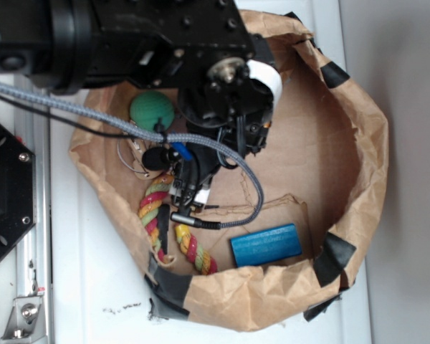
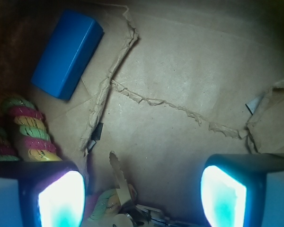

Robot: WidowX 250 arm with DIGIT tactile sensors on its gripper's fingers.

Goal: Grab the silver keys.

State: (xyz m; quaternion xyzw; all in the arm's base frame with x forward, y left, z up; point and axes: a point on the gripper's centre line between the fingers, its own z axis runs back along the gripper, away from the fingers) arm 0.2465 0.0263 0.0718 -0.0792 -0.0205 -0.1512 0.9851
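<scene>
a white work surface (image 1: 93,287) is seen in the exterior view, with a grey metal rail and a black plate along its left edge. on it a shallow tray is formed by a brown paper bag (image 1: 358,179) with rolled-down walls, patched with black tape at several spots on the rim. the bag's floor is creased and torn along a ragged seam, seen clearly in the wrist view. little of the room beyond is shown.

inside the bag the contents can be counted: one green ball (image 1: 152,110) at the far left wall, one blue rectangular block (image 1: 266,244) near the lower wall, one multicoloured twisted rope toy (image 1: 158,215) lying left of the block, and one bunch of silver keys (image 2: 125,198).

taking the blue block as landmark, the keys are found across the torn seam from it, beside the rope toy's end; in the wrist view they lie at the bottom edge, between the two fingers and nearer the left one. only thin wire loops are visible in the exterior view, below the ball.

the gripper (image 2: 142,194) is held spread wide apart over the bag floor, with nothing clamped between its lit pads (image 2: 61,198). the keys are not touched by either pad, as far as can be told.
</scene>
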